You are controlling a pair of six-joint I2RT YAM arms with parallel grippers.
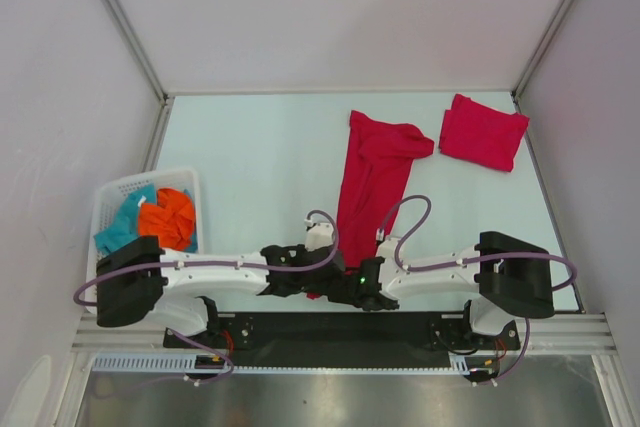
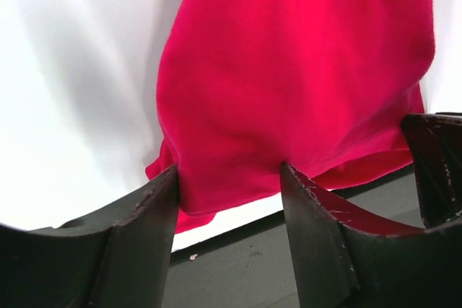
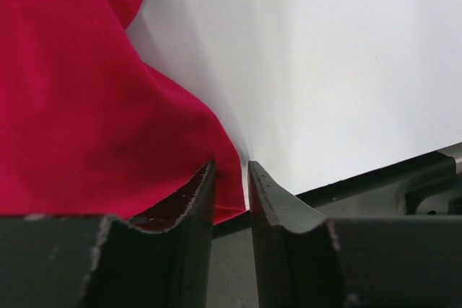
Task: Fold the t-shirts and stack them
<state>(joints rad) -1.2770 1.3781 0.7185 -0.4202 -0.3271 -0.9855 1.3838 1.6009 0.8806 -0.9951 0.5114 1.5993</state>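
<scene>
A long, partly folded crimson t-shirt (image 1: 370,177) lies lengthwise on the white table, its hem at the near edge. A second t-shirt (image 1: 482,132) lies folded in a square at the back right. My left gripper (image 1: 316,285) (image 2: 229,167) is at the hem's left part, jaws apart, with a fold of the t-shirt (image 2: 289,70) bulging between its fingertips. My right gripper (image 1: 348,289) (image 3: 231,164) is at the hem's right corner. Its jaws are narrow, the corner of the t-shirt (image 3: 72,106) lies between them, and a thin gap still shows beside one finger.
A white basket (image 1: 150,173) at the left holds a teal cloth (image 1: 122,222) and an orange cloth (image 1: 167,217). The black base rail (image 1: 330,332) runs just below the table's near edge, right under both grippers. White walls close in the table.
</scene>
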